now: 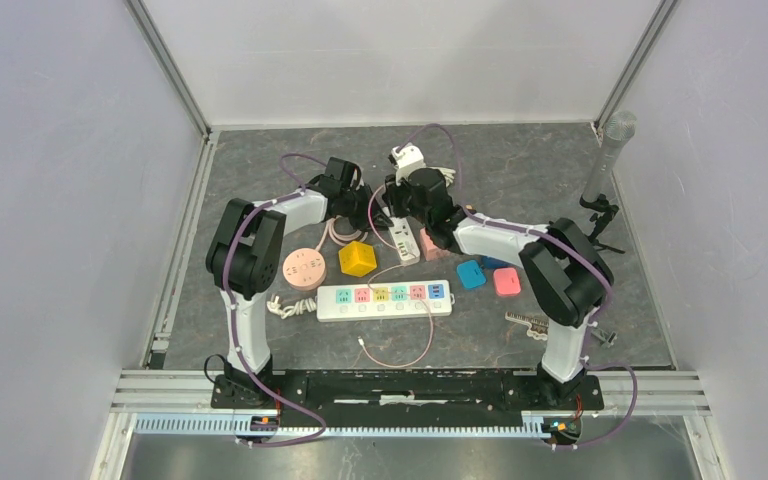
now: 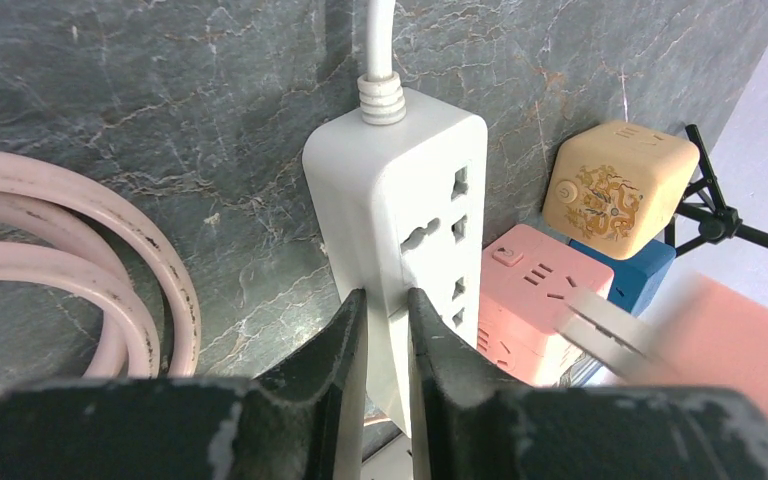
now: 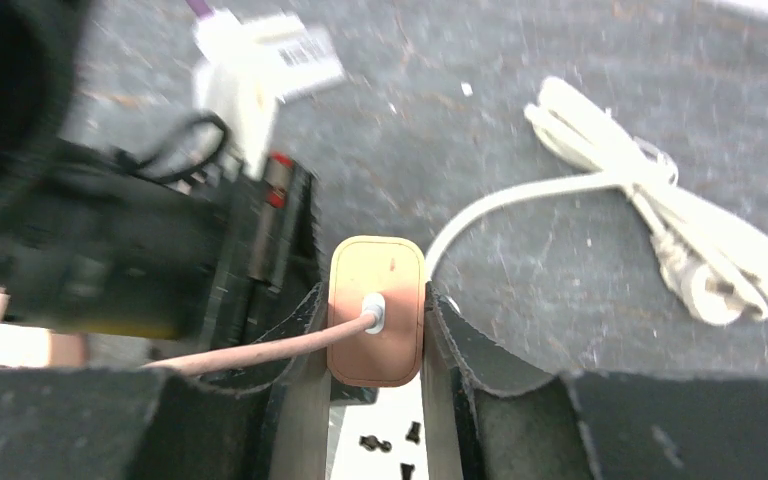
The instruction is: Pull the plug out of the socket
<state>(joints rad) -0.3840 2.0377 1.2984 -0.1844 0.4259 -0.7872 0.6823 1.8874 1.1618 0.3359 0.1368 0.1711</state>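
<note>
Under my left tool (image 2: 388,300) and right tool (image 3: 375,300) lies a dark grey marbled worktop (image 1: 540,170). Plain pale walls (image 1: 410,60) close it in beyond and on both sides, with aluminium posts (image 1: 167,65) at the far corners. Light is even.

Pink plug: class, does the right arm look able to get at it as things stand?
Probably yes. The right fingers sit against both sides of the pink plug with nothing between, and the left fingers pin the white power strip.
</note>
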